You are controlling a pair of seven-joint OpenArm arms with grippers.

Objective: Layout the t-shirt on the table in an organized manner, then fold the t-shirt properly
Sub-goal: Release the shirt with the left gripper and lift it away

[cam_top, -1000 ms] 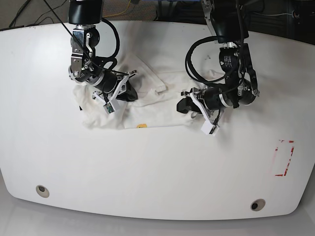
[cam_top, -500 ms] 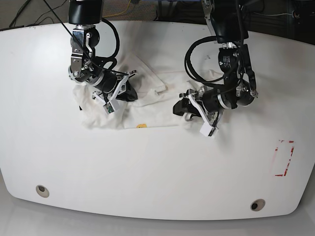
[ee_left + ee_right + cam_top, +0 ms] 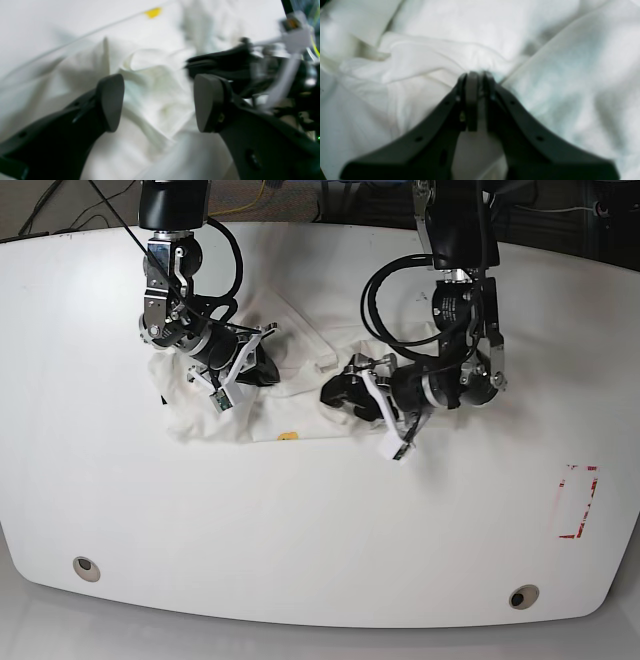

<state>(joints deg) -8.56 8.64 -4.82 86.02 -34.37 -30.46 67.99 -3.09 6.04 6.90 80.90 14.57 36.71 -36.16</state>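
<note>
the t-shirt (image 3: 300,395) lies bunched and rumpled on the far-middle part of the white tabletop (image 3: 300,520), between the two arms, with a small yellow emblem (image 3: 289,436) showing near its front edge and one flap (image 3: 300,330) turned up toward the back; in the base view the right gripper (image 3: 262,370) sits on the left side of the cloth, low over it, and in the right wrist view its fingers (image 3: 470,100) are pressed together with a ridge of white fabric (image 3: 432,62) bunched right at their tips, so they look pinched on a fold of the t-shirt; the left gripper (image 3: 335,392) is on the right half of the cloth in the base view, reaching toward the middle of the garment, and in the left wrist view its two dark fingers (image 3: 110,100) stand well apart with creased white cloth (image 3: 155,100) seen between and beyond them, nothing clamped between them; that view is blurred, but the yellow emblem (image 3: 153,12) shows at the top and the other arm's dark gripper (image 3: 225,62) sits just beyond the right-hand finger; a red tape outline (image 3: 578,502) marks the tabletop well off to the right, and two round grommet holes (image 3: 86,567) sit near the front edge
</note>
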